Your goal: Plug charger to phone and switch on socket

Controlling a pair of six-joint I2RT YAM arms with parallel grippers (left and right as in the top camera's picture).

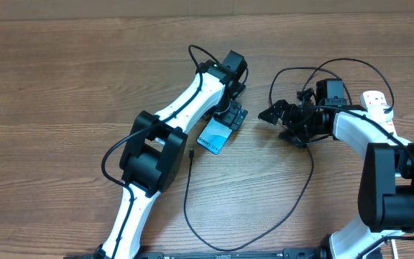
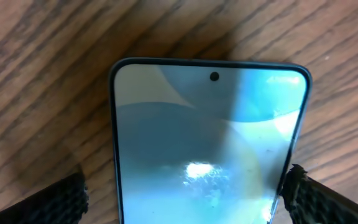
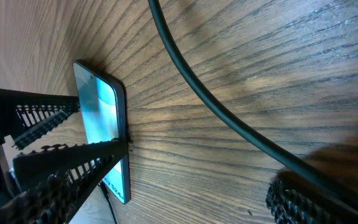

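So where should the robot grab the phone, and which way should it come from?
Best, I think, by its two long side edges, coming straight down from above. The phone lies flat on the table, screen up, so only its thin sides can be pinched. The left gripper hangs open over it, a finger beside each long edge.

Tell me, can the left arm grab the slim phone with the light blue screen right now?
Probably yes. Its open fingers sit on either side of the slim blue-screened phone, which lies flat on the wooden table, with nothing between.
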